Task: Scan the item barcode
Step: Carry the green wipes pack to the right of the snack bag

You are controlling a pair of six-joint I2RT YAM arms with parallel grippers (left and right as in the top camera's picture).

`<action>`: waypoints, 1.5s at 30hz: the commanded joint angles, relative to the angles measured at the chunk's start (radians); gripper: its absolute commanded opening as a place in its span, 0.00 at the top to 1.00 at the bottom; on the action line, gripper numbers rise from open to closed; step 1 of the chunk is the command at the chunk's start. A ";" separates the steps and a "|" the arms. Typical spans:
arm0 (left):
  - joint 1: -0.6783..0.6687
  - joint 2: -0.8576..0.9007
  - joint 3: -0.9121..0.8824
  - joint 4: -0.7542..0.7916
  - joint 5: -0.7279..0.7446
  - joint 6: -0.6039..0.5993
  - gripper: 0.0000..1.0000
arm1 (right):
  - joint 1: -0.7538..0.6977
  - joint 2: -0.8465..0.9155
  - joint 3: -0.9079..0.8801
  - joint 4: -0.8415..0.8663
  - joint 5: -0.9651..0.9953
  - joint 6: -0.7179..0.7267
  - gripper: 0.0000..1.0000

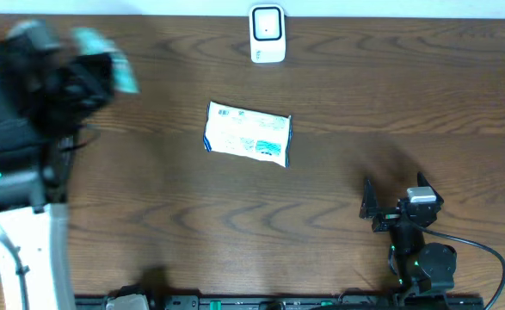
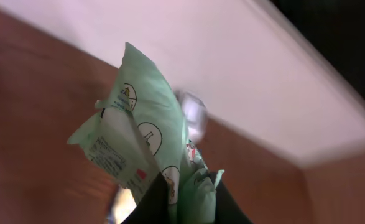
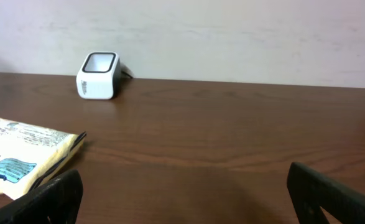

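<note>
A pale green packet (image 2: 138,134) with printed labels hangs in my left gripper (image 2: 191,190), which is shut on its lower end between two black fingers (image 2: 154,202). From overhead the left gripper (image 1: 97,73) and the green packet (image 1: 106,47) are a blur at the far left of the table. The white barcode scanner (image 1: 267,34) stands at the table's back edge, centre; it shows blurred behind the packet in the left wrist view as the scanner (image 2: 193,115). My right gripper (image 1: 396,191) rests open at the front right, nothing between its fingers (image 3: 51,199).
A second packet, white with blue print (image 1: 248,133), lies flat mid-table, and shows as the white packet (image 3: 20,155) at the left of the right wrist view, with the scanner (image 3: 98,74) beyond it. A pale wall runs behind the table.
</note>
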 commanded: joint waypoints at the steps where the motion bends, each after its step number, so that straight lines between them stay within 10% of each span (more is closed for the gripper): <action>1: -0.145 0.049 0.016 0.021 0.026 0.152 0.91 | 0.000 -0.005 -0.003 -0.002 0.001 0.010 0.01; 17: -0.594 0.537 0.017 0.362 -0.049 0.152 0.89 | 0.000 -0.005 -0.003 -0.002 0.001 0.010 0.01; 32: -0.685 0.822 0.015 0.463 -0.049 0.203 0.68 | 0.000 -0.005 -0.003 -0.002 0.001 0.010 0.01; 36: -0.691 0.827 0.015 0.462 -0.048 0.203 0.49 | 0.000 -0.005 -0.003 -0.002 0.001 0.010 0.01; 45: -0.661 0.745 0.015 0.463 -0.041 0.203 0.47 | 0.000 -0.005 -0.003 -0.002 0.001 0.010 0.01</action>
